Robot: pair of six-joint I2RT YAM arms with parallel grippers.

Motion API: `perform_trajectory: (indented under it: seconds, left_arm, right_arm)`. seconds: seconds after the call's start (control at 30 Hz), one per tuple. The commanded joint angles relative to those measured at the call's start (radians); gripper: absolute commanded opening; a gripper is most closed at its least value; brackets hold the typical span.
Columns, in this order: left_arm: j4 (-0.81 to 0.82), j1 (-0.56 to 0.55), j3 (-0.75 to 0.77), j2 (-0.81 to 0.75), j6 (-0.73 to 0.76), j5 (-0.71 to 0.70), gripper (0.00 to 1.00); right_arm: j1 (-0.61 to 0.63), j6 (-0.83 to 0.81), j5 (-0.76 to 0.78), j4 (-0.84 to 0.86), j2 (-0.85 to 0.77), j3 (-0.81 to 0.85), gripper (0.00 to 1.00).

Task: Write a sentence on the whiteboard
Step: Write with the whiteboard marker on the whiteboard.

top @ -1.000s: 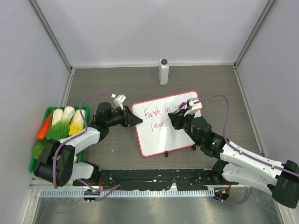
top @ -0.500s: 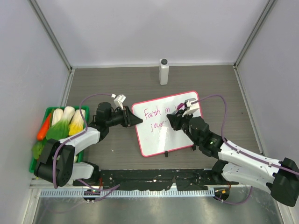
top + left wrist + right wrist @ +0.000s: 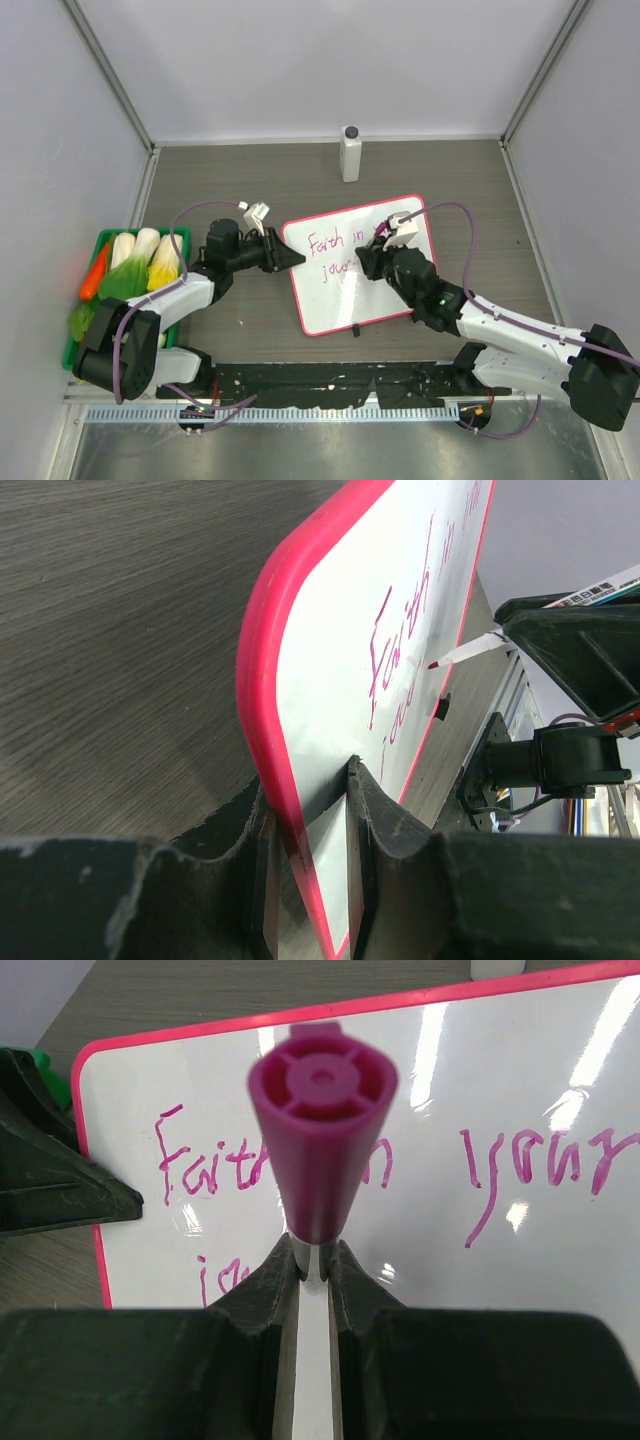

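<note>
— What has changed in the last second?

— Little, but it matters. Your right gripper (image 3: pixel 372 260) has sunk a touch lower over the board (image 3: pixel 335 300), and the forearm behind it has swung round to follow. The board and your left gripper (image 3: pixel 288 256) have not shifted.

— So where does that leave the job?

— I judge you partway through the second line. In the right wrist view, the top line of the writing (image 3: pixel 333 244) reads "Faith in your". Below it I can make out only "jour" from above, with the rest under the gripper. The last word looks unfinished.

— And the hands?

— Your right one is closed tight on the pen (image 3: pixel 320 1130), cap end up and tip down by the lower line. In the left wrist view the tip sits right at the surface, but I cannot tell whether it touches. Your left one is clamped on the board's nine o'clock edge, pinching the pink frame.

— Where is the board, and how does it look?

— Mid-table, a shade toward four o'clock, with the bottle (image 3: pixel 350 152) well apart at twelve. It has a white face, rounded corners, a thin pink rim and two small black feet on the six o'clock edge. The handwriting is pink, with glare streaks across the top. Keep your left hold steady while the pen moves
</note>
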Motion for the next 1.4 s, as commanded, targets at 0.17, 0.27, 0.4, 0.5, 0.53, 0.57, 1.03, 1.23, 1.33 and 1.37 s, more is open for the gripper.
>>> perform_trajectory:
  seconds: [0.17, 0.27, 0.4, 0.5, 0.53, 0.57, 1.03, 1.23, 1.33, 1.37]
  left_arm:
    - [-0.067, 0.000, -0.011, 0.027, 0.188, -0.246, 0.00]
    - [-0.067, 0.000, -0.010, 0.029, 0.188, -0.246, 0.00]
    - [-0.067, 0.000, -0.011, 0.029, 0.188, -0.244, 0.00]
    - [-0.067, 0.000, -0.010, 0.027, 0.188, -0.244, 0.00]
    - [-0.067, 0.000, -0.010, 0.027, 0.188, -0.244, 0.00]
    - [-0.067, 0.000, -0.011, 0.027, 0.188, -0.244, 0.00]
    - [-0.068, -0.001, -0.011, 0.026, 0.190, -0.246, 0.00]
    - [-0.070, -0.003, -0.011, 0.026, 0.191, -0.248, 0.00]
    - [-0.070, -0.003, -0.010, 0.029, 0.191, -0.249, 0.00]
    - [-0.070, -0.003, -0.010, 0.030, 0.191, -0.249, 0.00]
  right_arm:
    - [-0.003, 0.011, 0.057, 0.087, 0.020, 0.020, 0.01]
    - [-0.003, 0.011, 0.067, 0.102, 0.020, 0.017, 0.01]
    - [-0.003, 0.017, 0.082, 0.091, 0.032, 0.027, 0.01]
    - [-0.003, 0.023, 0.074, 0.087, 0.045, 0.029, 0.01]
    - [-0.003, 0.023, 0.071, 0.087, 0.048, 0.027, 0.02]
    - [-0.003, 0.023, 0.071, 0.079, 0.052, 0.027, 0.01]
    - [-0.001, 0.022, 0.051, 0.022, 0.006, -0.012, 0.01]
    - [-0.001, 0.034, 0.034, 0.016, -0.006, -0.040, 0.01]
    - [-0.003, 0.040, 0.027, 0.019, -0.005, -0.048, 0.01]
    - [-0.003, 0.039, 0.025, 0.022, -0.005, -0.051, 0.01]
